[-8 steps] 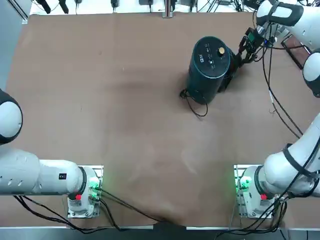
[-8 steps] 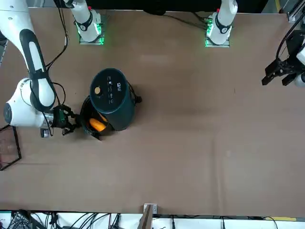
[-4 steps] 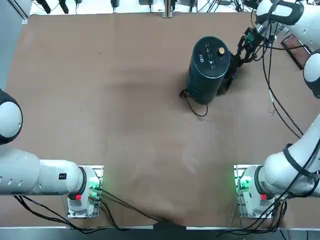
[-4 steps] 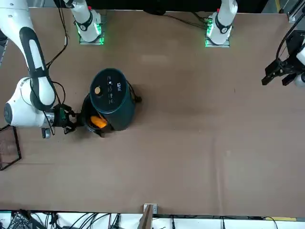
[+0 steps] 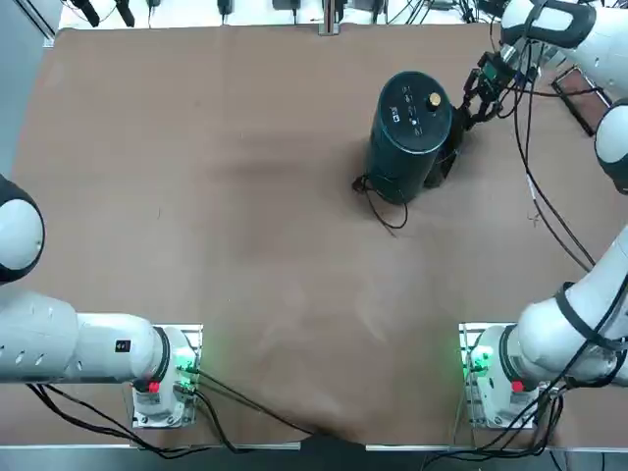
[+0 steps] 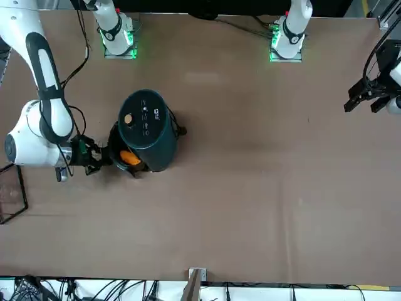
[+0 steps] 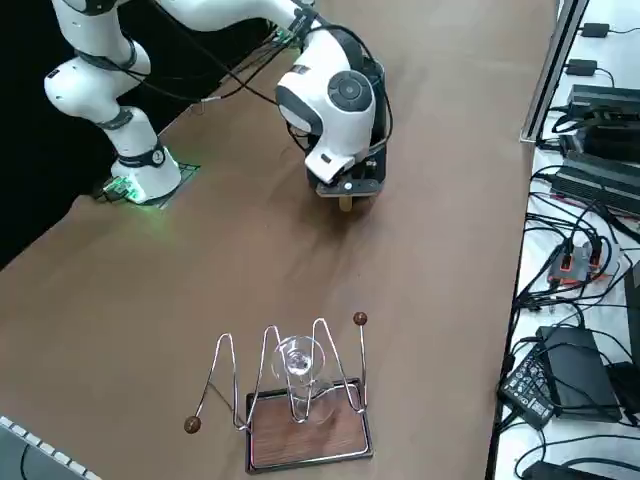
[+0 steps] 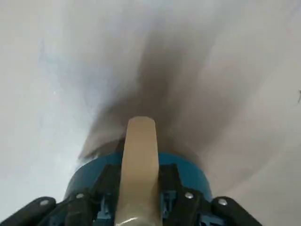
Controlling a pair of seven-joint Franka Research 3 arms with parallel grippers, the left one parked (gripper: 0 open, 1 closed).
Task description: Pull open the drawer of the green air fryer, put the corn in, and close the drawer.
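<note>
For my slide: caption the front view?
Right gripper, holding the handle, pushes the drawer, corn inside, into the green air fryer.

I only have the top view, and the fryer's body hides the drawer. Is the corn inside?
Observer: Yes. The front view shows the corn lying in the drawer, which stands partly out of the green air fryer.
Operator: And the right gripper?
Observer: The right gripper is holding the handle, level with the drawer's outer end.
Operator: Anything beside the arm?
Observer: The right side view shows a glass on a wire rack.
</note>
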